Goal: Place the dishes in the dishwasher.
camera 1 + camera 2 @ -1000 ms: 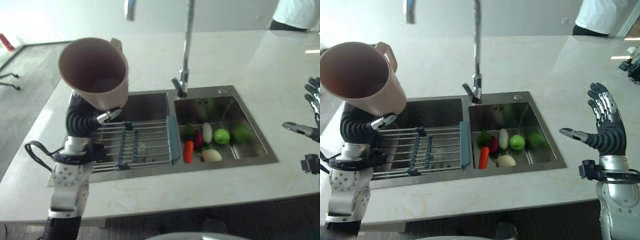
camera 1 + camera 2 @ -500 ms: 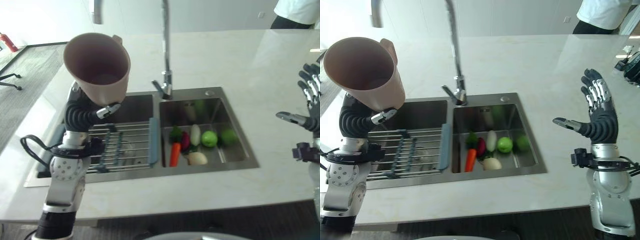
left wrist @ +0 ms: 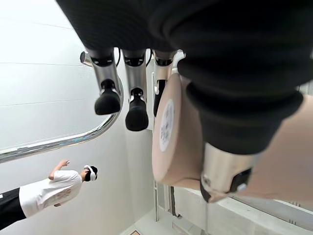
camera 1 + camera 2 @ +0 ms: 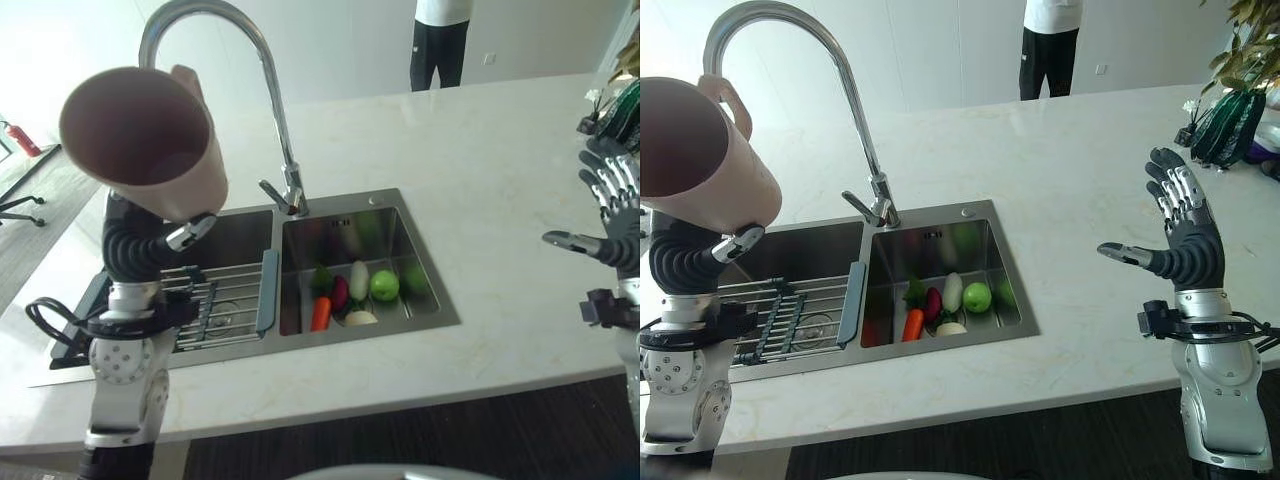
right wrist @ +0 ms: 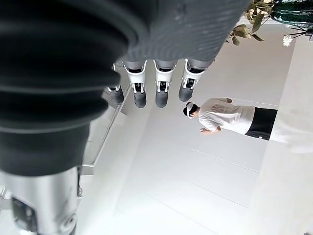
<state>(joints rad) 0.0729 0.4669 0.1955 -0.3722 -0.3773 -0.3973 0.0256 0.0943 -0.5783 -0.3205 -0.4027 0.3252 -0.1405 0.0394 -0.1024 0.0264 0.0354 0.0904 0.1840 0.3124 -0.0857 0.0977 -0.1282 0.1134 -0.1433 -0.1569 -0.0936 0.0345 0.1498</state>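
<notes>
A beige mug with a handle is held up, tilted with its mouth toward me, above the left basin of the sink. My left hand grips it from below; in the left wrist view the fingertips hang straight beside the mug. My right hand is raised over the counter to the right of the sink, palm upright, fingers spread and straight, holding nothing.
The double sink has a wire rack in its left basin and a carrot, a green apple and other produce in its right. A tall curved faucet rises behind. A person stands beyond the white counter. A plant stands far right.
The camera has lifted and turned, so the sink has slid left and the far room shows. The mug stays in my left hand; my right hand stays raised and open.
</notes>
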